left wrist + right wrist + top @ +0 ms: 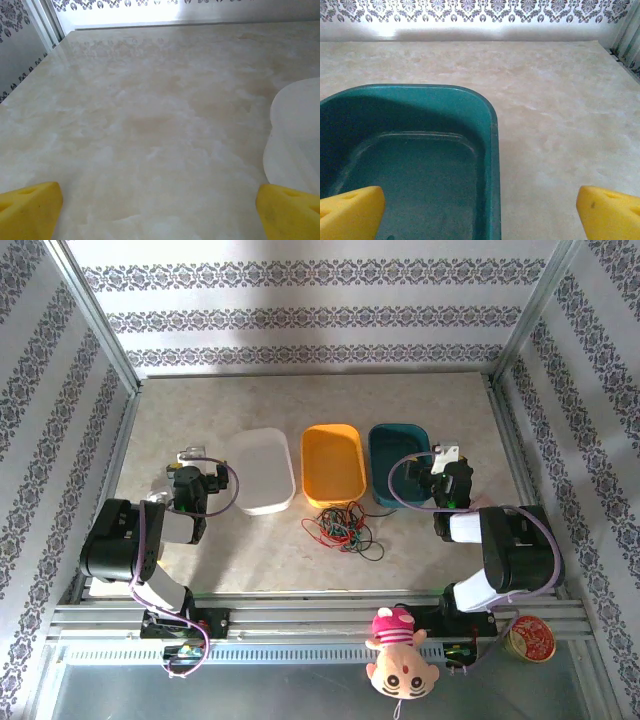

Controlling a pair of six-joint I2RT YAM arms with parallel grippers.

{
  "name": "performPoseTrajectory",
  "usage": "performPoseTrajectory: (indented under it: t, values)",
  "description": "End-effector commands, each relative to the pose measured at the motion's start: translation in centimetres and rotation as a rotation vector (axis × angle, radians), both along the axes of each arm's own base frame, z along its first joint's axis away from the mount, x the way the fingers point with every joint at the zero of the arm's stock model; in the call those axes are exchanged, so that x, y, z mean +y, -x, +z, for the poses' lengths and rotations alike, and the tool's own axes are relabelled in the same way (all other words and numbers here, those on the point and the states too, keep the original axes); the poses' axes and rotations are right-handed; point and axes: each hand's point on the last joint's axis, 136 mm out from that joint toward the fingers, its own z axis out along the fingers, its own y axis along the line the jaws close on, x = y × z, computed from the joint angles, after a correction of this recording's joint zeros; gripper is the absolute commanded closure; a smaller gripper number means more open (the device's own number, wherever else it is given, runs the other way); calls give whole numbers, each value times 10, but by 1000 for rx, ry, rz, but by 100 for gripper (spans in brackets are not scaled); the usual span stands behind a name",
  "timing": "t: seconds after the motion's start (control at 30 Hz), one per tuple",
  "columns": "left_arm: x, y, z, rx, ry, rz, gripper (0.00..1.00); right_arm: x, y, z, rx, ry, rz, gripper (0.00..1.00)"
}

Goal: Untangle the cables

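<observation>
Left end effector (160, 206) spread; cables (341, 524) red/grn/blk, tangled

No legible text, numbers or brand marks.
The round tin (531, 638) by the near right rail has a red and gold printed lid, but the marks are too small to read. The wallpaper (300, 318) bands are repeating ornament, not lettering.
</observation>
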Motion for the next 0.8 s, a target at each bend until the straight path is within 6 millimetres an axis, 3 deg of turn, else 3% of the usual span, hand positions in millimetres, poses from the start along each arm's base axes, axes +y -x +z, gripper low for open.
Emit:
performPoseTrajectory:
  t: [0.0,0.77]
  values:
    - [-1,-3,7,-36,14,-2,1,0,-5,7,-24,-13,8,2]
    - [-1,-3,7,-36,13,-3,1,0,-5,7,-22,-19,9,2]
